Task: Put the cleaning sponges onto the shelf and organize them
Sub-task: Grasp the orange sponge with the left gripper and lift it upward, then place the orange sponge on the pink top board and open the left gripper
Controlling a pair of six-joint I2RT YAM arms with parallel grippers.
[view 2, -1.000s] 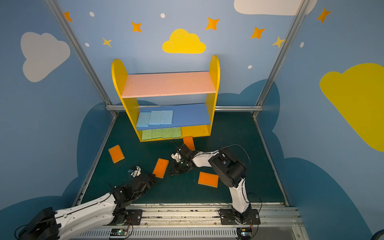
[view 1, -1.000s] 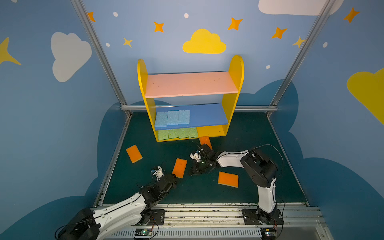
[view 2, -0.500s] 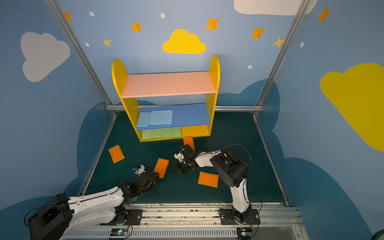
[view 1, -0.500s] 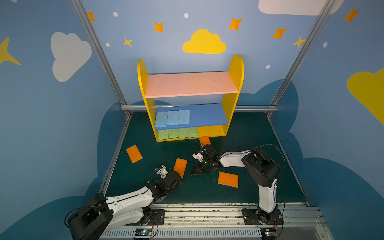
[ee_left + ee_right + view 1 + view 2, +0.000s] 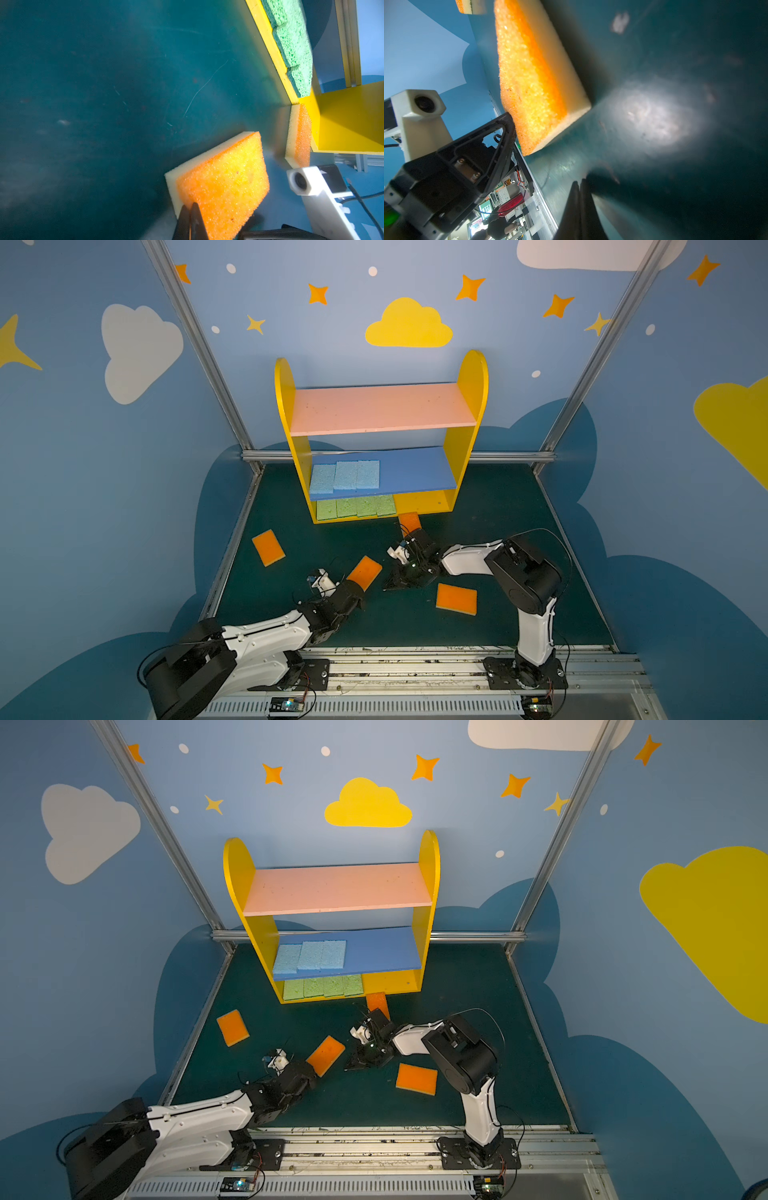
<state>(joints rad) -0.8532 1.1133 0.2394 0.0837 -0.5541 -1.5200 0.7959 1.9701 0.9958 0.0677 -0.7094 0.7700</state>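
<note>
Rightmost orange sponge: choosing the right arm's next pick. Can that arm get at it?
Likely yes: the sponge lies flat on bare mat beside the right gripper, nothing on it; jaws shut.

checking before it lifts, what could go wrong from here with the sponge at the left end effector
The left end effector is shut at only the corner of the orange sponge, with its edge pinched between the jaws, so the sponge may tilt in a lift.
The shut right end effector sits close beside that sponge; the arms could bump.
</note>
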